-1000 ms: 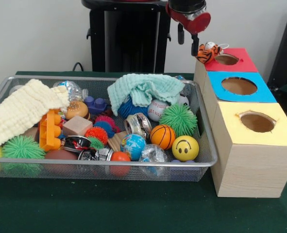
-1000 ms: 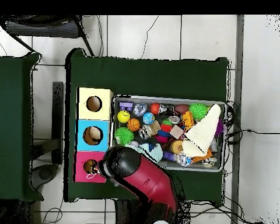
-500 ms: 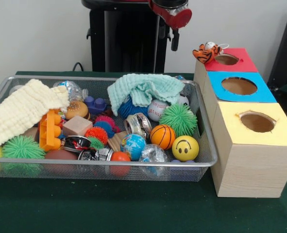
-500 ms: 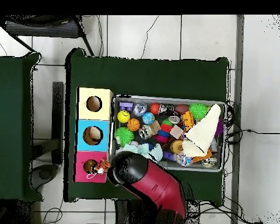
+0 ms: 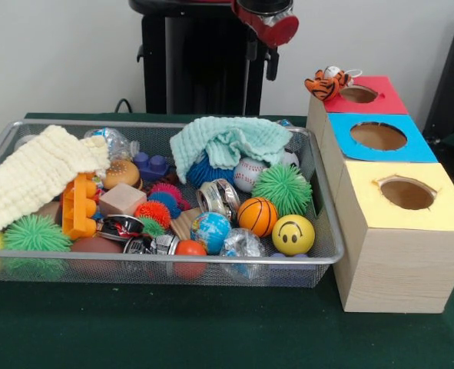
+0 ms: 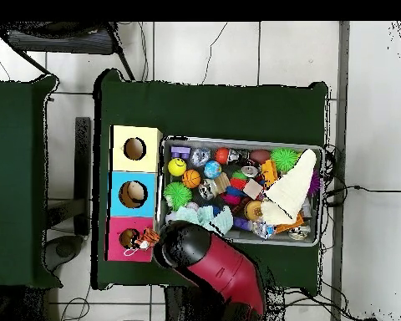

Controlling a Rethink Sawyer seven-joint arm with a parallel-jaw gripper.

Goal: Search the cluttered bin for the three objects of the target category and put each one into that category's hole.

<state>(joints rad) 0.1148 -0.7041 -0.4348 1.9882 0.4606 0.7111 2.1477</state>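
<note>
Tiger plush (image 5: 326,84) is sitting on the red box top (image 5: 380,104), right at the rim of the red hole (image 5: 359,94), hanging partly over the box's edge toward the bin, so imo it's not in yet. That box is the one at the tabletop's far edge in the front view, w/ the blue hole (image 5: 378,136) and yellow hole (image 5: 407,193) boxes lined up toward the near edge. Gripper (image 5: 270,63) is up high over the bin's far corner, well apart from the plush, nothing in it; dark tips show under the red wrist, and it's open, but can't tell how wide it's set. Wire bin (image 5: 328,247) is packed: green towel (image 5: 225,140), cream cloth (image 5: 34,175), spiky green ball (image 5: 282,189), basketball (image 5: 257,216), smiley ball (image 5: 293,234), globe ball (image 5: 210,231), baseball (image 5: 248,174). Handling guess: plush looks soft, light and squishy, prob won't slip but could flop or roll off the edge if nudged wrong. I'd pinch it across the body, not the tail or string bit, then push it toward the hole.
</note>
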